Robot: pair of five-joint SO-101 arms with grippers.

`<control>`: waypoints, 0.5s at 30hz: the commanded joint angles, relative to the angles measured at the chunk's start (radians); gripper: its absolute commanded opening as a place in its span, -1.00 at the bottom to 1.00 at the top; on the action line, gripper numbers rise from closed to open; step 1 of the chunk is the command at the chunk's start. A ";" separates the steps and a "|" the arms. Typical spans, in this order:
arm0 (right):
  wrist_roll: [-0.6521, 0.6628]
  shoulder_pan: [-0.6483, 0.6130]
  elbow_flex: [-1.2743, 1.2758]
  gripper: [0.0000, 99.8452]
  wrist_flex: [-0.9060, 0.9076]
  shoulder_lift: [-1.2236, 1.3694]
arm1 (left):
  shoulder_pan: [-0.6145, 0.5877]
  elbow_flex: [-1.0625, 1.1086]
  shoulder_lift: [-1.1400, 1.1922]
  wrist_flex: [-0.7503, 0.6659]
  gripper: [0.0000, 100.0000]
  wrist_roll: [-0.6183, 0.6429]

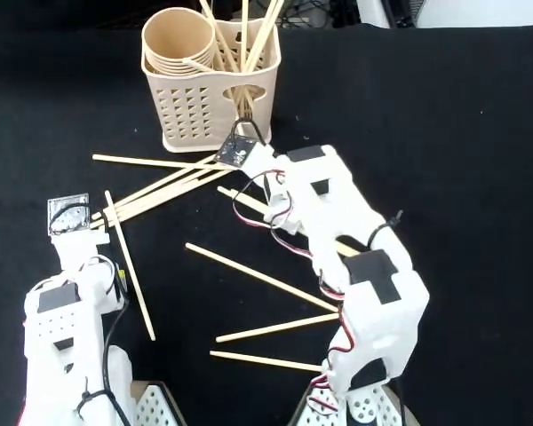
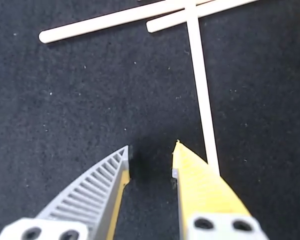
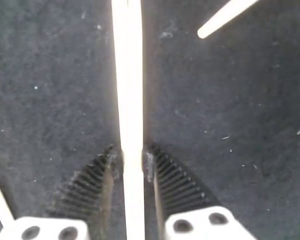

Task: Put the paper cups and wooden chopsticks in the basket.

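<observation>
The cloth (image 1: 462, 133) is black. The basket (image 1: 204, 111) is cream, with rows of small holes on its walls. The cups (image 1: 178, 44) are light brown, the chopsticks (image 1: 262, 277) pale wood. The left arm (image 1: 67, 342) and right arm (image 1: 404, 311) are white with black patches. The left gripper (image 2: 152, 150) is grey on one finger and yellow on the other; the right gripper (image 3: 131, 155) has dark, ribbed fingers.

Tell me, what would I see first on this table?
A tan basket stands at the back of the black table, holding stacked paper cups and some sticks. Loose chopsticks lie scattered in front of it, and the right gripper pinches two chopsticks.
</observation>
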 commanded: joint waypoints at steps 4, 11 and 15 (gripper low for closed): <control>-0.005 -0.017 0.021 -0.98 0.043 -0.163 | 0.008 -0.004 -0.018 -0.015 -0.69 -0.005; -0.011 -0.002 0.081 -0.98 0.109 -0.478 | 0.008 -0.005 -0.018 -0.015 -0.69 -0.006; -0.044 0.008 0.124 -0.98 0.103 -0.650 | 0.008 -0.004 -0.018 -0.015 -0.69 -0.006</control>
